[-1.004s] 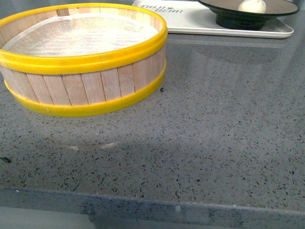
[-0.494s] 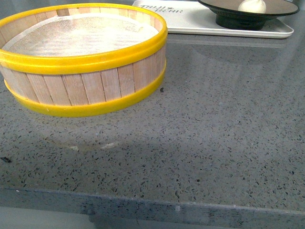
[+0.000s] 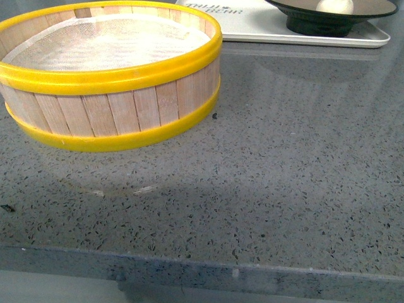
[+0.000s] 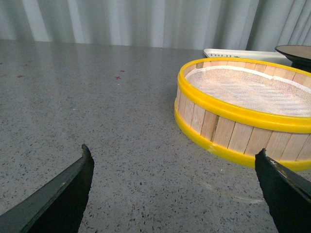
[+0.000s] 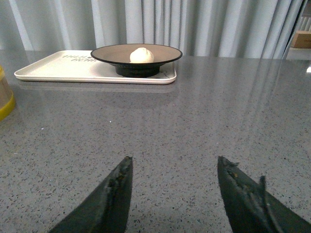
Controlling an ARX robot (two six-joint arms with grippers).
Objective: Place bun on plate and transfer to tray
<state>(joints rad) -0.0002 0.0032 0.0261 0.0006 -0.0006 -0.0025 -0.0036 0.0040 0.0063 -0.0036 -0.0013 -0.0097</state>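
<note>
Bun (image 5: 142, 55) sits on plate (image 5: 136, 60), plate on tray (image 5: 58, 70).

Neither arm shows in the front view. The left gripper (image 4: 175, 187) hangs low over the countertop, its two dark fingers (image 4: 63, 196) spread wide apart with nothing between them. The right gripper (image 5: 175, 194) is also parted and empty (its gap is narrower), its fingertips (image 5: 116, 194) just above the surface.

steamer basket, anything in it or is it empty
Empty, as far as shown. The steamer basket holds only its white mesh liner in the left wrist and front views; the bun sits on the plate instead.
</note>
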